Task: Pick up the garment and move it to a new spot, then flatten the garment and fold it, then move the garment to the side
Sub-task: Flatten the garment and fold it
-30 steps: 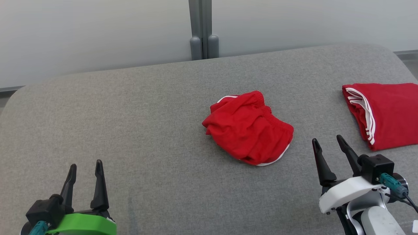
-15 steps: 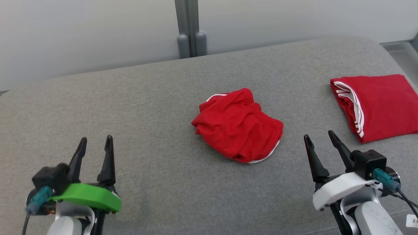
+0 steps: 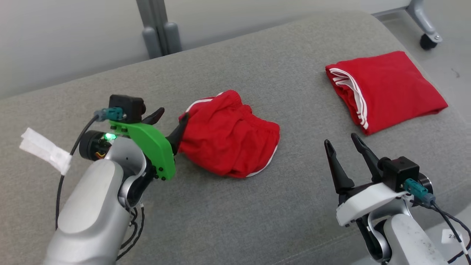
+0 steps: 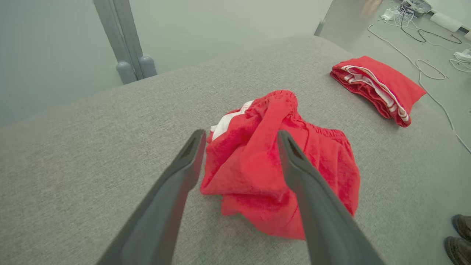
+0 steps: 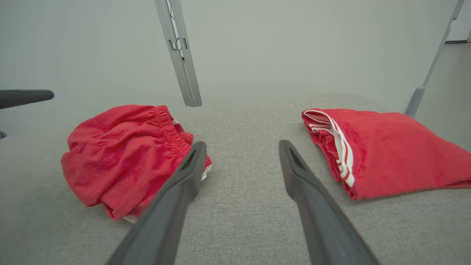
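The crumpled red garment (image 3: 228, 136) lay near the middle of the grey bench (image 3: 257, 221). A folded garment (image 3: 386, 88), red with white stripes, lay well apart from it at the bench's far right.

In the head view the left gripper (image 3: 173, 112) was at the garment's left edge. Its 2 fingers (image 3: 176, 134) were spread wide, the nearer one above the cloth. The left wrist view made the relation plainer: the garment lay below and beyond the 2 fingers, which were not closed on it. Neither finger touched the cloth.

The right gripper (image 3: 340, 138) was over the bench's front right, fingers wide apart and holding nothing. Its wrist view showed bare bench between the fingers, the garment to 1 side and the folded garment to the other.

The head view showed a white tag (image 3: 44, 149) on the left arm's cable and a caster (image 3: 427, 40) on the floor. The left wrist view showed cables (image 4: 423, 44) on the floor and a pair of dark shoes (image 4: 458, 235) beside the bench.
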